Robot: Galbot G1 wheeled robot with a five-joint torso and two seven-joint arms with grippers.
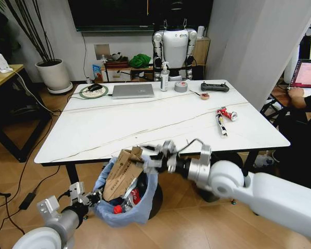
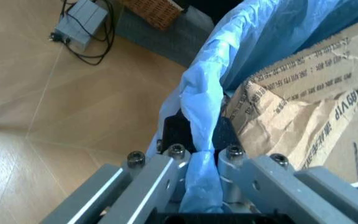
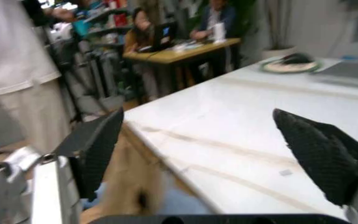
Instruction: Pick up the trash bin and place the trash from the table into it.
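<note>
Head view: lower left, the left hand [image 1: 89,197] pinches the trash bin [image 1: 125,203] rim; the right hand [image 1: 156,157], fingers spread and empty, sits above brown cardboard [image 1: 122,174]. Red-white trash [image 1: 224,118] waits right-centre on the worktop [image 1: 145,122]. Keep the bin level, probably tucked close under the edge.
</note>
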